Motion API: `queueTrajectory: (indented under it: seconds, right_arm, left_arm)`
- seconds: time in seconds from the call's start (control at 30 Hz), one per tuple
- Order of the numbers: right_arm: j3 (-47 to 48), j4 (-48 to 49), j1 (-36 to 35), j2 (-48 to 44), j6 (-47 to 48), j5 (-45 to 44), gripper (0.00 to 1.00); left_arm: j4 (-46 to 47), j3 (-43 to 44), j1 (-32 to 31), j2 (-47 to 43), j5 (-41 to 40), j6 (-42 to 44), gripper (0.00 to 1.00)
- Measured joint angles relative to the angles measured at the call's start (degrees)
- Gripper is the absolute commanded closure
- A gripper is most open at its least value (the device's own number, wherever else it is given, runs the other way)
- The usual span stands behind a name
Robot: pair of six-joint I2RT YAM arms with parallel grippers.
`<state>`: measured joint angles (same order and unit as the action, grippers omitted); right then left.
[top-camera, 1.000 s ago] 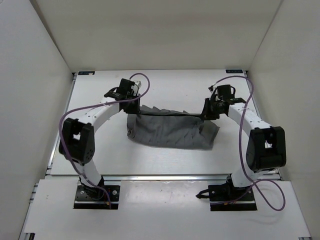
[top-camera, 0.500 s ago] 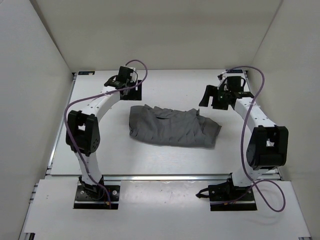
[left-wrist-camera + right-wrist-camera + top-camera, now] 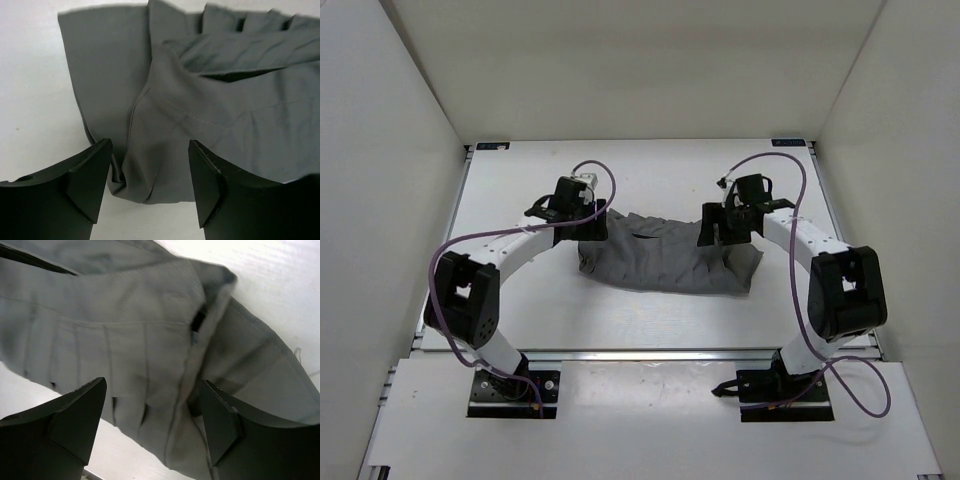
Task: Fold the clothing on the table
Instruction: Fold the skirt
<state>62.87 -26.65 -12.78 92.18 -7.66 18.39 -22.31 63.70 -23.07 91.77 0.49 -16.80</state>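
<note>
Both your left gripper (image 3: 150,172) and your right gripper (image 3: 152,412) stood released, with nothing pinched in either claw. You had the left one hanging over the left end of the clothing (image 3: 665,260). Its two dark fingers (image 3: 87,182) were spread wide, and grey cloth showed in the gap between them. You had the right one hanging the same way over the right end, with its fingers (image 3: 222,422) well apart and a run of pleats and a seam showing between them.

The clothing lay in a rumpled band across the middle of the table (image 3: 660,170), running left to right. Its near edge bowed toward the arm bases, and its right end lay spread in a flat, angled flap. From your left wrist view, a thick fold lay across the top layer with a dark slit under it. From your right wrist view, a small dark opening sat beside the seam. White tabletop showed on every side of the garment. Purple cables (image 3: 798,300) looped off both of your arms.
</note>
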Motion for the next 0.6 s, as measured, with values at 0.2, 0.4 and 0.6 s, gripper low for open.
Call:
queueTrajectory:
  seconds: [0.2, 0.4, 0.6]
  right_arm:
    - [-1.2, 0.4, 0.5, 2.6, 0.9, -1.4, 0.44]
    - [-1.2, 0.4, 0.8, 6.4, 2.1, -1.4, 0.68]
    - [-1.1, 0.6, 2.2, 7.5, 2.3, -0.6, 0.97]
  left_arm:
    - [3.5, -3.8, 0.9, 1.9, 2.6, -0.9, 0.3]
    - [6.3, -3.8, 0.8, 5.6, 5.8, -1.7, 0.35]
    - [7.5, -3.0, 0.4, 8.8, 6.3, -2.8, 0.79]
